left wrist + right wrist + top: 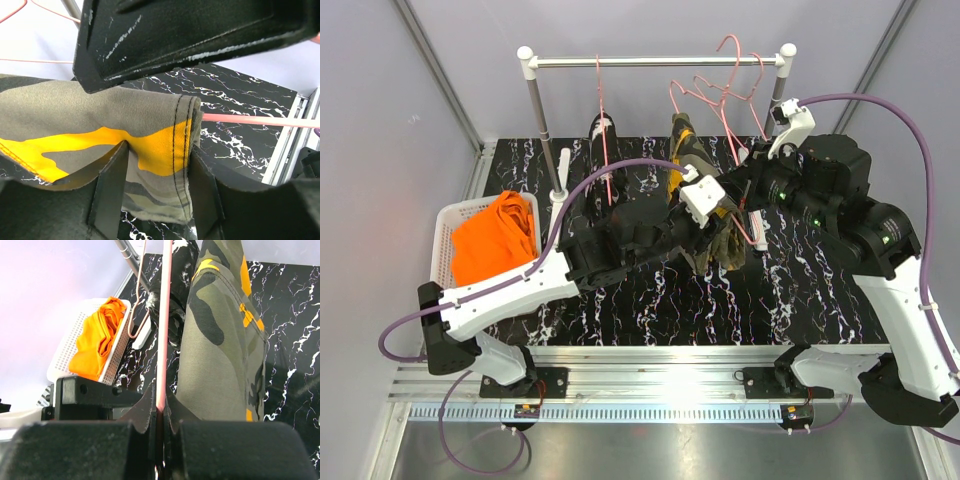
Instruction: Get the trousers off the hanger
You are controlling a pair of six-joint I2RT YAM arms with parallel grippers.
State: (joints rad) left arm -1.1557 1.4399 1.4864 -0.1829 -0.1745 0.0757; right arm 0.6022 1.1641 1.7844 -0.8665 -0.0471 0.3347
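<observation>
From above, the rail (655,62) runs across the far side of the marbled worktop (650,300). The orange trousers (495,240) lie in a white basket (445,225) at the left. The black trousers (603,130) hang from a hanger under the rail, left of centre. The olive trousers (682,150) hang just to their right and trail down toward the near side. Both arms meet there. The left gripper (710,235) is buried in the lower part of the olive cloth. The right gripper (752,200) sits just right of it, at a pink hanger (758,230). How far either is open cannot be told from this view.

In the left wrist view, the left gripper (157,150) has a thick fold of the olive trousers (75,110) between its fingers (110,190). The cloth, with its yellow-orange patch and stitched hem, fills the gap and touches both fingers. The pink hanger (250,120) juts out to the right from behind the hem. A scuffed black part fills the top of the view.

In the right wrist view, the right gripper (161,407) is pinched tight on the wire of the pink hanger (164,315), which runs straight up from between its fingers (145,410). The olive trousers (225,340) hang just right of the wire. The black trousers (175,290) are behind it. The basket (115,355) with the orange trousers (95,340) is further off to the left.
</observation>
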